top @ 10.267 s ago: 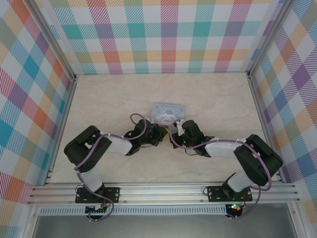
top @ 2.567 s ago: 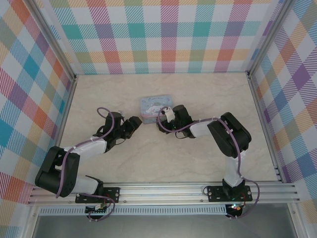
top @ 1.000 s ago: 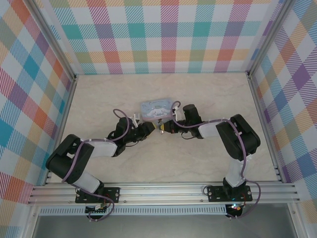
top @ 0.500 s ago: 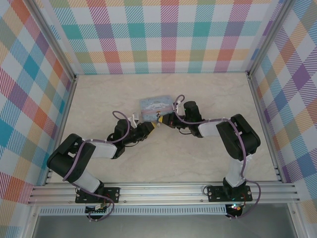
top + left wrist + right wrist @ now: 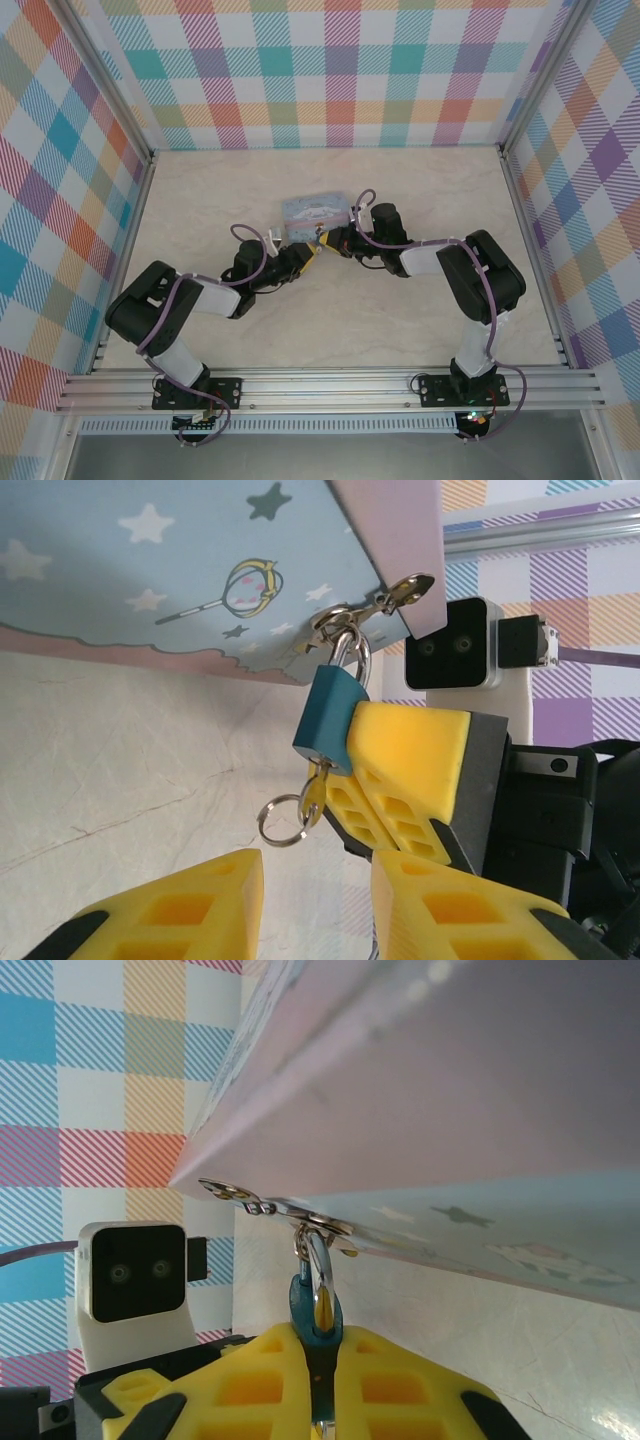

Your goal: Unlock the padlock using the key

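Observation:
The padlock (image 5: 325,718), teal with a silver shackle (image 5: 349,652), hangs from the hasp of the light-blue cartoon tin (image 5: 150,570). My right gripper (image 5: 322,1385) is shut on the padlock (image 5: 314,1322) body, its yellow fingers (image 5: 405,765) on either side. The small brass-yellow key (image 5: 315,792) sits in the keyhole at the padlock's lower end, with a split ring (image 5: 283,821) dangling from it. My left gripper (image 5: 315,905) is open just below the key, not touching it. From above, the left gripper (image 5: 307,257) and right gripper (image 5: 329,240) meet in front of the tin (image 5: 313,210).
The tin rests on the marble-pattern table (image 5: 400,310) near the middle and is tilted in the wrist views. Plaid walls (image 5: 330,70) enclose the back and sides. An aluminium rail (image 5: 330,385) runs along the near edge.
The left gripper has crept left and forward. The right gripper still holds the padlock at the tin's front; the tin has barely shifted.

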Action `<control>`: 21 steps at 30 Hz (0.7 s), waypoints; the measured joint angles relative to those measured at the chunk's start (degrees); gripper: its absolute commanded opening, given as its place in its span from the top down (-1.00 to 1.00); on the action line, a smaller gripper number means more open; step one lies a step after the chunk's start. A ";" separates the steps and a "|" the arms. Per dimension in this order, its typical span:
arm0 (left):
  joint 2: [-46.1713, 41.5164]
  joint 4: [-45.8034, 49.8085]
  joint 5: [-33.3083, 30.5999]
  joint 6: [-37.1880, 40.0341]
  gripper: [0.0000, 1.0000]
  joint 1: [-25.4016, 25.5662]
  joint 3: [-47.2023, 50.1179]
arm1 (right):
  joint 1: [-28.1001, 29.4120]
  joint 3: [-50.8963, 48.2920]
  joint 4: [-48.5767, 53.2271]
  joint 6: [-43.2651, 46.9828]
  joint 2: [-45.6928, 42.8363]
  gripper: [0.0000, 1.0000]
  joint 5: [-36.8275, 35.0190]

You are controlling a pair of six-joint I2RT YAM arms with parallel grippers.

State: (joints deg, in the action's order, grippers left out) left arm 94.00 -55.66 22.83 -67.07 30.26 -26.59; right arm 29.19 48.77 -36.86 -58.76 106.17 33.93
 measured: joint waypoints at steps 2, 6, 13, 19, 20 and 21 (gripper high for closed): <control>0.72 -0.44 0.02 -0.31 0.34 0.02 -0.42 | 0.02 0.00 -0.35 -0.61 0.00 0.80 0.00; 2.01 -1.62 -0.02 -1.09 0.37 0.09 -1.22 | 0.02 0.00 -0.70 -1.07 0.00 0.81 0.00; 3.48 -3.06 -0.44 -2.19 0.44 0.55 -2.14 | 0.02 0.00 -0.85 -2.14 0.00 0.82 0.00; 4.28 -3.43 -1.27 -2.56 0.53 0.81 -2.60 | 0.04 0.00 -1.11 -2.64 0.00 0.82 0.00; 4.33 -3.43 -1.33 -2.60 0.55 0.81 -2.60 | 0.04 0.00 -1.22 -2.78 0.00 0.83 -0.02; 4.44 -3.45 -1.51 -2.60 0.56 0.81 -2.60 | 0.09 0.00 -1.29 -2.97 0.00 0.83 0.00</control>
State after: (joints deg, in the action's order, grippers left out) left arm 98.43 -59.11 21.32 -69.67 31.07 -29.19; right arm 29.28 48.77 -38.15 -61.73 106.17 33.93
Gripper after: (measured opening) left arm 0.230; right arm 0.091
